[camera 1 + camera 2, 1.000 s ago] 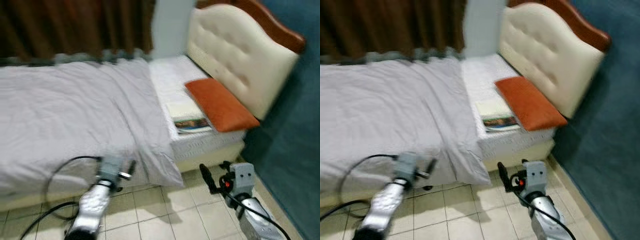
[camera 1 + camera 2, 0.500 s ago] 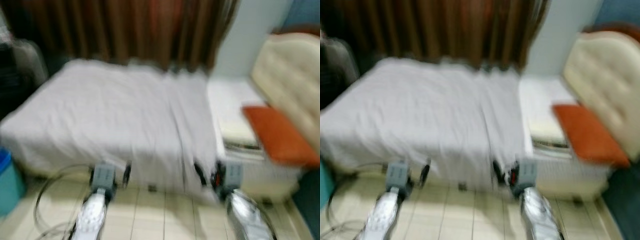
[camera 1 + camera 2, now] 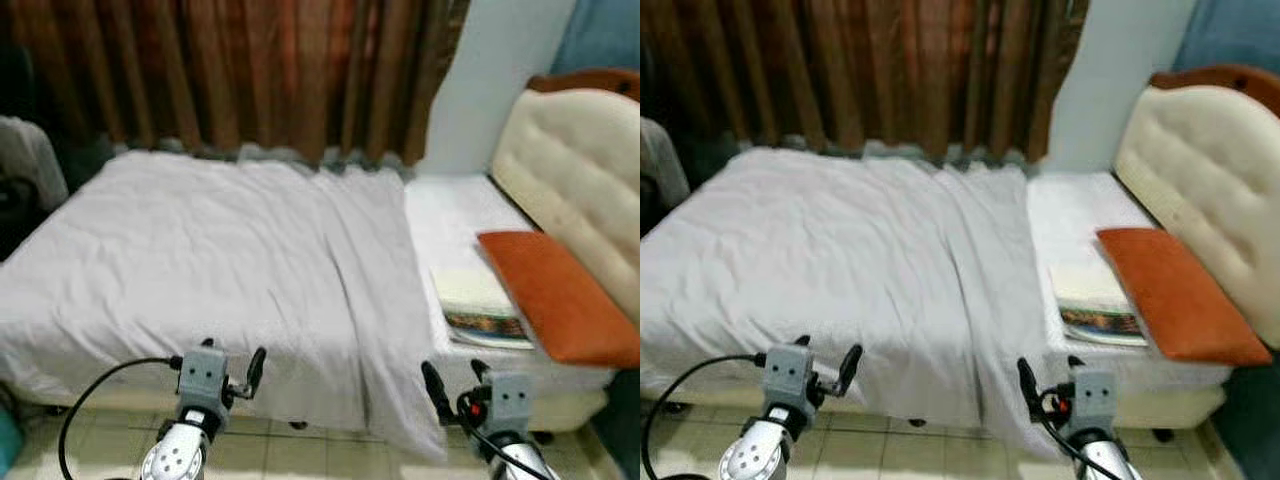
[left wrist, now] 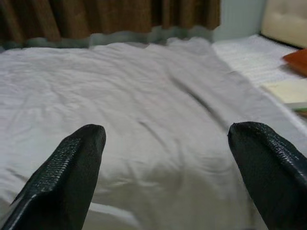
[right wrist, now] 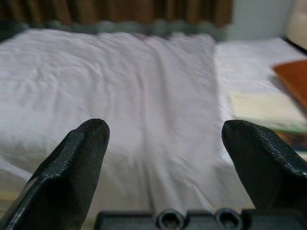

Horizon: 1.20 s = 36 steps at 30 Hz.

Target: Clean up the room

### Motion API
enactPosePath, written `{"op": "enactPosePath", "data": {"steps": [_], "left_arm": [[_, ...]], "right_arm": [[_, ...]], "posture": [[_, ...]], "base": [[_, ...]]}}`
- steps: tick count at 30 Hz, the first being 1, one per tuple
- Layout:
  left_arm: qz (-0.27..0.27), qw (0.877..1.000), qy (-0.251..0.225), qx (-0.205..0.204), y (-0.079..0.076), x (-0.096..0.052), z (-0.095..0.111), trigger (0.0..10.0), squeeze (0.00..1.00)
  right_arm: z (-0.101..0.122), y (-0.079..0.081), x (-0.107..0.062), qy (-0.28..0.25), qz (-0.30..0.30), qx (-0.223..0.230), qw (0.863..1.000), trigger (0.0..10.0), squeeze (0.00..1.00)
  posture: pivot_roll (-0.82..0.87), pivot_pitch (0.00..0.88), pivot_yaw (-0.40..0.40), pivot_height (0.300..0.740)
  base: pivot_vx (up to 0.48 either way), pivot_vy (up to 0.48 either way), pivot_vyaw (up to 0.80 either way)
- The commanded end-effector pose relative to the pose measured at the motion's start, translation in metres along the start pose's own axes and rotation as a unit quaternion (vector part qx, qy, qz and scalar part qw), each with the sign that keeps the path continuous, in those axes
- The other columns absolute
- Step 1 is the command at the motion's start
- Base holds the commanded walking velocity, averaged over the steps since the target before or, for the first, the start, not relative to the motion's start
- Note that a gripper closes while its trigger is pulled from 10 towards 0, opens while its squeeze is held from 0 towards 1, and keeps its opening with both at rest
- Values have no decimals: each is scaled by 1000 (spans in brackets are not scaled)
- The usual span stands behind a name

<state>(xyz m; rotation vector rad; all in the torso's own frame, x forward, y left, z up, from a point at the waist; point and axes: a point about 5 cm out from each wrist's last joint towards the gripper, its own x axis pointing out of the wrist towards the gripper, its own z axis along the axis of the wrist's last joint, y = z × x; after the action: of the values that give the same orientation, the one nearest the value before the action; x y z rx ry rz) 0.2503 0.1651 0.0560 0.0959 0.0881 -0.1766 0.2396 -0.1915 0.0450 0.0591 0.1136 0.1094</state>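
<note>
Item: grey blanket point(image 3: 230, 260), spread over bed point(image 3: 455, 215) | handling: judged soft, light, limp | hold: hanging near edge | left gripper point(image 4: 168, 177) wide, empty | right gripper point(image 5: 165, 172) wide, empty

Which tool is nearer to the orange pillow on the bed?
The right tool. It is at the bed's near edge, below the orange pillow by the headboard. The left tool is farther along the blanket.

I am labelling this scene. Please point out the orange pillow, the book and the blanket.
pillow point(image 3: 555, 295), left eye view, middle of its top face
book point(image 3: 490, 326), left eye view, its colourful cover
blanket point(image 3: 840, 260), right eye view, its flat middle
</note>
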Motion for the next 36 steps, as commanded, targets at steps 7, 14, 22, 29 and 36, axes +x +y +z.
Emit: {"op": "enactPosePath", "data": {"steps": [7, 14, 22, 29, 36], "left_arm": [[-28, 999, 14, 13, -8, 8, 2, 10000, 0], [-28, 999, 14, 26, -3, 12, 3, 10000, 0], [-21, 999, 28, 42, -1, 12, -2, 10000, 0], [-18, 999, 28, 12, 1, 15, -1, 10000, 0], [-10, 999, 30, 6, 2, 16, -2, 10000, 0]], "right_arm": [[3, 5, 10, 4, 20, 4, 1000, 10000, 0], [3, 6, 16, 6, 27, 3, 1000, 10000, 0], [0, 6, 18, 11, 34, 4, 999, 10000, 0], [0, 8, 21, 13, 43, 5, 999, 10000, 0], [1, 9, 23, 15, 50, 7, 999, 10000, 0]], "posture": [[68, 0, -56, 740], [71, 0, -54, 740], [74, 0, -54, 740], [71, 0, -52, 740], [69, 0, -55, 740]], "base": [[480, 0, 0], [480, 0, 0], [300, 0, 0], [284, -284, 0], [370, -301, 0]]}}
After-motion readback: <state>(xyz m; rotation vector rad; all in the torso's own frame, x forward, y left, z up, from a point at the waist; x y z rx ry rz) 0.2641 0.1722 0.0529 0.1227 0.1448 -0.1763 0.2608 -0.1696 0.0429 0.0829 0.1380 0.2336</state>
